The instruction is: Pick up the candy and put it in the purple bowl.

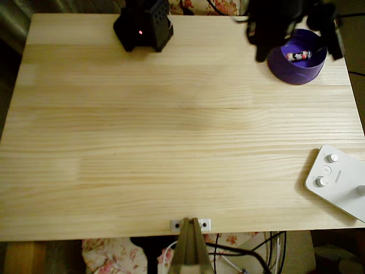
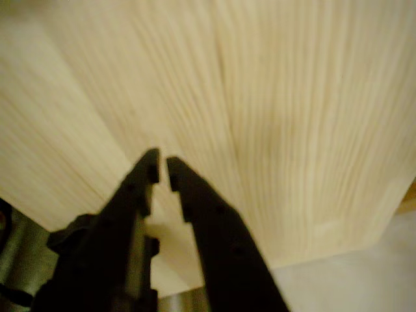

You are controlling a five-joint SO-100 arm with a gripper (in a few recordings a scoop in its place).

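Observation:
The purple bowl (image 1: 297,63) stands at the table's far right corner in the overhead view. Inside it lies the candy (image 1: 298,56), a small white and red wrapped piece. My dark arm (image 1: 285,20) hangs blurred above the bowl's left and back rim and covers part of it. In the wrist view my gripper (image 2: 162,170) has its two black fingers almost touching at the tips, with nothing between them. Below them there is only bare pale wood.
A black block with a red light (image 1: 142,28) sits at the back left of the wooden table (image 1: 171,125). A white device with round knobs (image 1: 336,177) lies at the right edge. A clamp (image 1: 191,228) grips the front edge.

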